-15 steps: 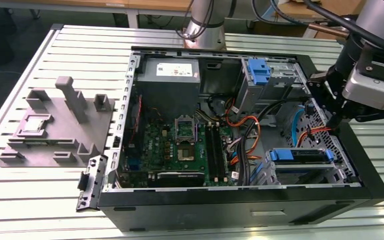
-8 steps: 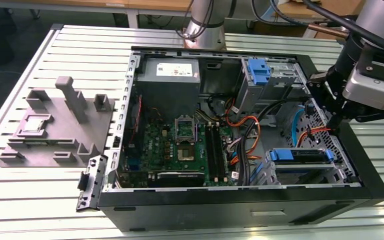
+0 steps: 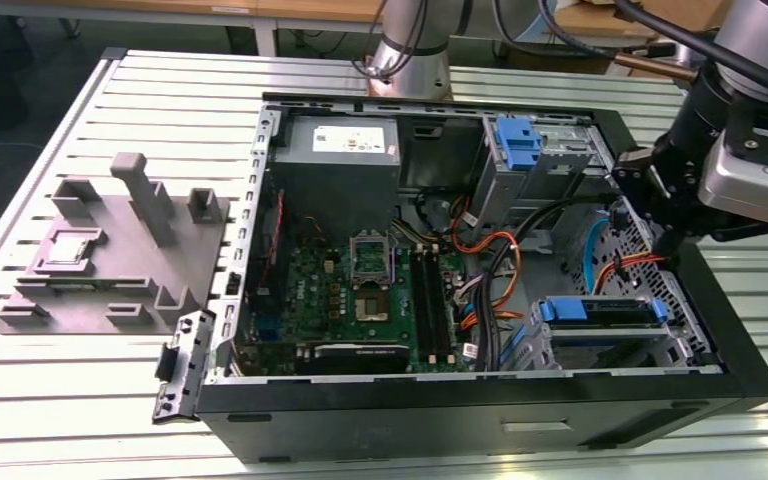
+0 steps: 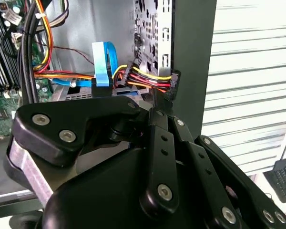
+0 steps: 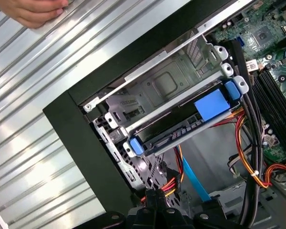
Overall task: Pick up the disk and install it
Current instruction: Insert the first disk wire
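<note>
Slatted metal table [image 3: 64, 400] under an open computer case [image 3: 491, 410]; the disk [image 3: 598, 312] already sits in its bay near the case's front corner. Gripper [image 3: 664, 245] hovers just above that wall, fingers shut. Best approach: descend squarely, avoiding the cables [image 5: 250, 157].

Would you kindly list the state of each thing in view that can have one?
computer case: lying on its side, side panel off, inside exposed.
disk: seated in the drive cage inside the case, blue frame around it; also in the first wrist view.
gripper: over the case's edge near the cable bundle, holding nothing visible.
hand: resting on the slatted table.
</note>
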You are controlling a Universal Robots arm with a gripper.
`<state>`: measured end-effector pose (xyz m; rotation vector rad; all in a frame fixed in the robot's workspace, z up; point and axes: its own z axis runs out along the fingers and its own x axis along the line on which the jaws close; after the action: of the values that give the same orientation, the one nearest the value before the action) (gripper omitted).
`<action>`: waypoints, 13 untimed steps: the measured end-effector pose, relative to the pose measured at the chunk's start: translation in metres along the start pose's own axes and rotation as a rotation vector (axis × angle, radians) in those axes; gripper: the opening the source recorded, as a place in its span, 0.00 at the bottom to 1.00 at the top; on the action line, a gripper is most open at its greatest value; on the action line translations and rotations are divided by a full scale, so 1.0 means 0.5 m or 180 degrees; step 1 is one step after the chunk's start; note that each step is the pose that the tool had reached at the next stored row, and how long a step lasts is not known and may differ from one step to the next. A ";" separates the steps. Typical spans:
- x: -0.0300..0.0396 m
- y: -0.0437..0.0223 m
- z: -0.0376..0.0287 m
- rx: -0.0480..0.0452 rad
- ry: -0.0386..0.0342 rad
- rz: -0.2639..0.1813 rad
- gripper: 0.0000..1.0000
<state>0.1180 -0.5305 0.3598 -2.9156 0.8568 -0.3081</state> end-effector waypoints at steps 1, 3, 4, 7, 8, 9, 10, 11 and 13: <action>0.001 -0.001 0.001 -0.0005 0.0004 -0.0008 0.10; 0.002 -0.002 0.003 -0.0013 0.0009 -0.0023 0.11; 0.003 -0.003 0.004 -0.0016 0.0012 -0.0030 0.17; 0.005 -0.005 0.006 -0.0027 0.0018 -0.0051 0.24; 0.006 -0.006 0.007 -0.0030 0.0020 -0.0060 0.24; 0.006 -0.007 0.008 -0.0033 0.0022 -0.0068 0.24; 0.007 -0.007 0.009 -0.0035 0.0024 -0.0077 0.25; 0.008 -0.008 0.010 -0.0038 0.0026 -0.0086 0.25; 0.009 -0.009 0.011 -0.0046 0.0030 -0.0106 0.31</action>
<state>0.1253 -0.5292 0.3556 -2.9468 0.8157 -0.3200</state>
